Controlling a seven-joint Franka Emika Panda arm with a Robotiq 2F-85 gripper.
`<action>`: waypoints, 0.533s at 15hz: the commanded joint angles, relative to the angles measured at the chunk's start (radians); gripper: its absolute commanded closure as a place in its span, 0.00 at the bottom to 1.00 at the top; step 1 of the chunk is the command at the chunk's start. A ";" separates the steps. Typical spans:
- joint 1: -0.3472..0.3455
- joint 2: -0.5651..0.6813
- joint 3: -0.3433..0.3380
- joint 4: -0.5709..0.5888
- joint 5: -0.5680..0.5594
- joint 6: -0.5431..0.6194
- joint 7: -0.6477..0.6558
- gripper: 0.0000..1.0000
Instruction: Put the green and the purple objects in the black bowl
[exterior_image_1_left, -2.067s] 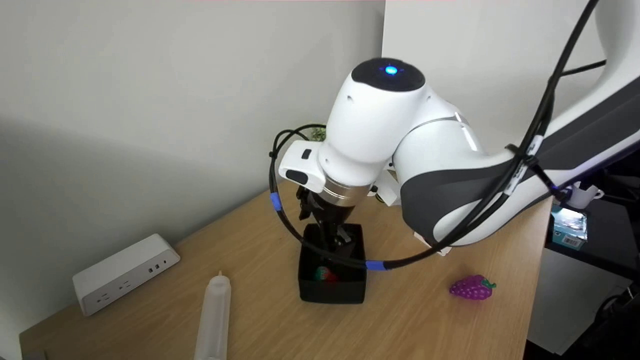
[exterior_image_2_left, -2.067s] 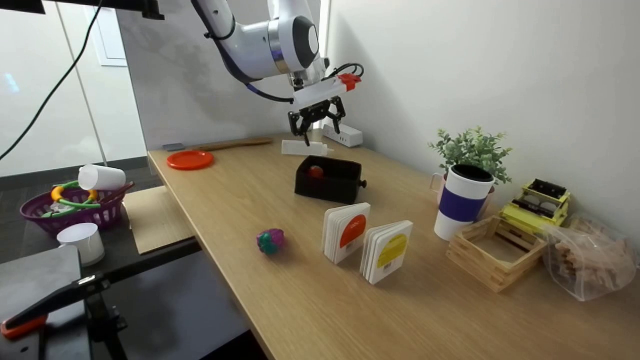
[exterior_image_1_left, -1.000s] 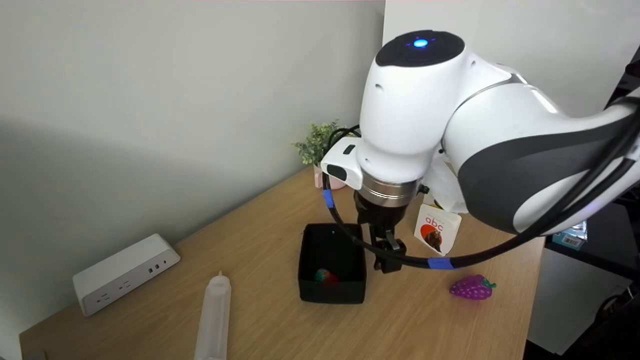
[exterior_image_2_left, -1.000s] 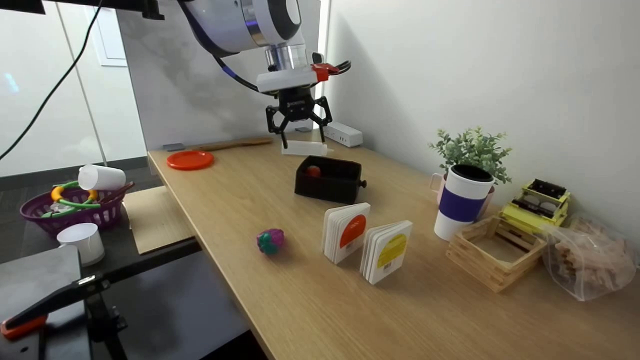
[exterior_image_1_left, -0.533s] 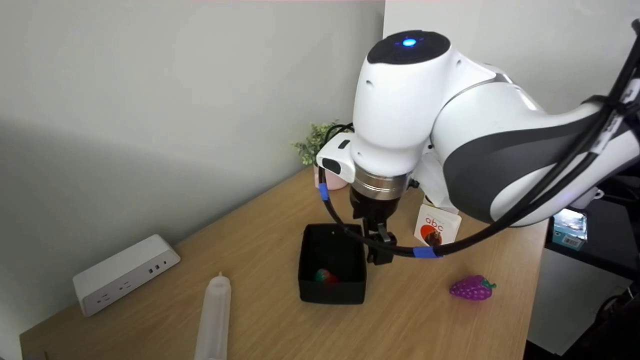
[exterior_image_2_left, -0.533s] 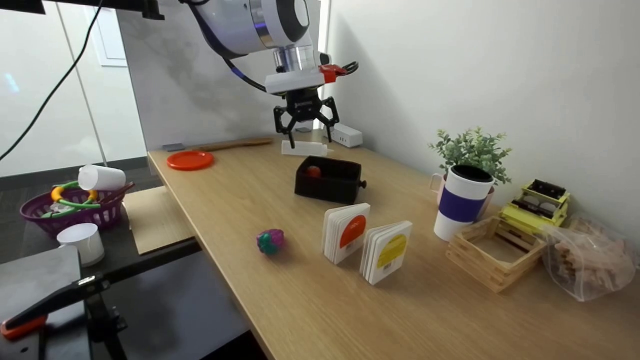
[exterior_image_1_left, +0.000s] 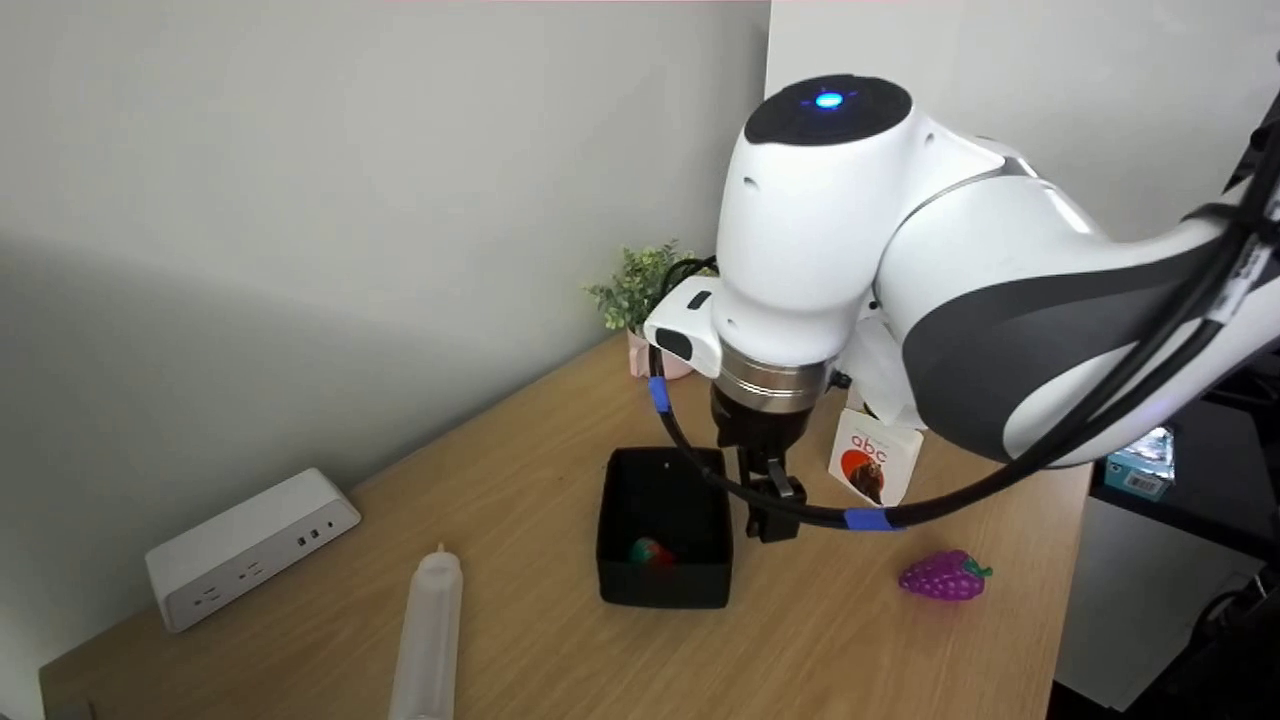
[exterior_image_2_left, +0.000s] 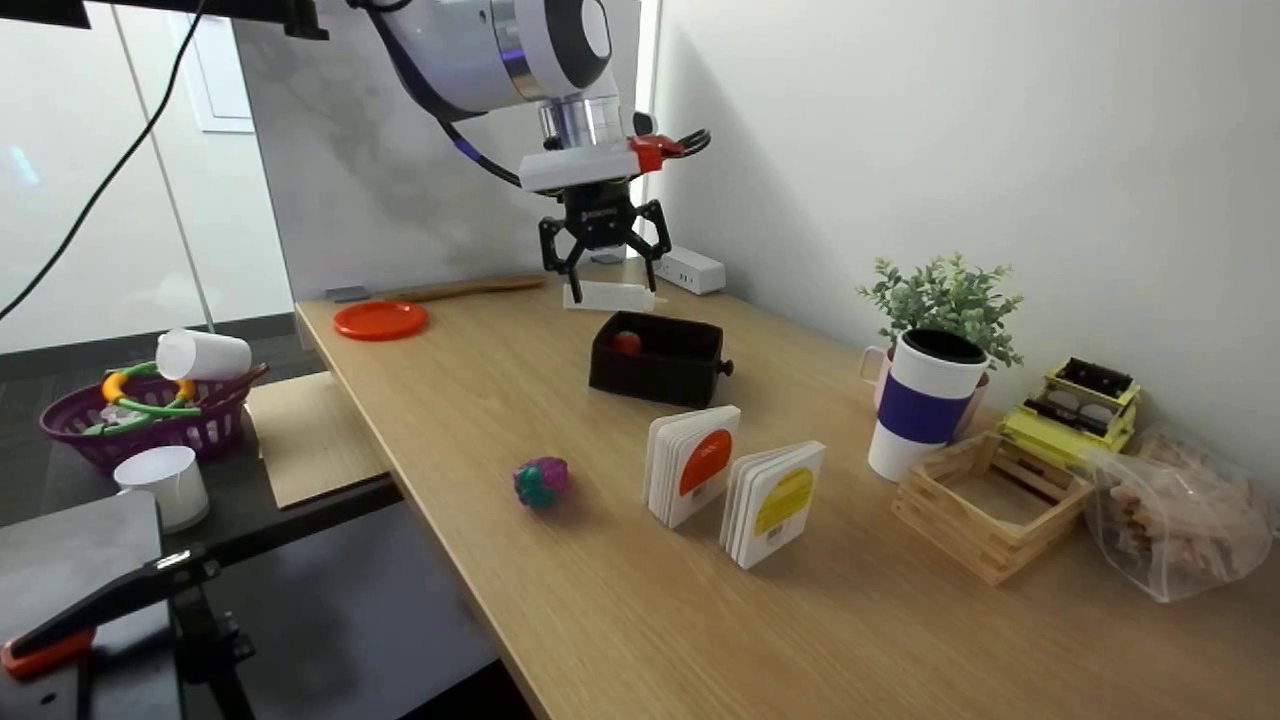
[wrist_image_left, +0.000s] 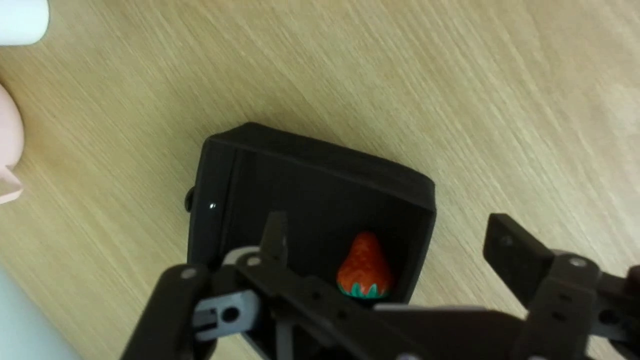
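Black bin (exterior_image_1_left: 665, 585), red strawberry (wrist_image_left: 365, 267) inside; purple grapes (exterior_image_1_left: 942, 576) outside

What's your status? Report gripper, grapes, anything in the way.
Gripper open, nothing held. Purple grapes on table, outside black bowl. Book marked abc standing near grapes, apart from them; might crowd the approach.

Pincer (exterior_image_2_left: 614, 293) now farther from wall (exterior_image_2_left: 960, 130)
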 joint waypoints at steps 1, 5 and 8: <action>-0.002 -0.100 0.000 -0.161 -0.005 0.019 0.064 0.00; -0.016 -0.168 0.020 -0.328 0.001 0.064 0.072 0.00; -0.028 -0.207 0.043 -0.443 0.002 0.098 0.019 0.00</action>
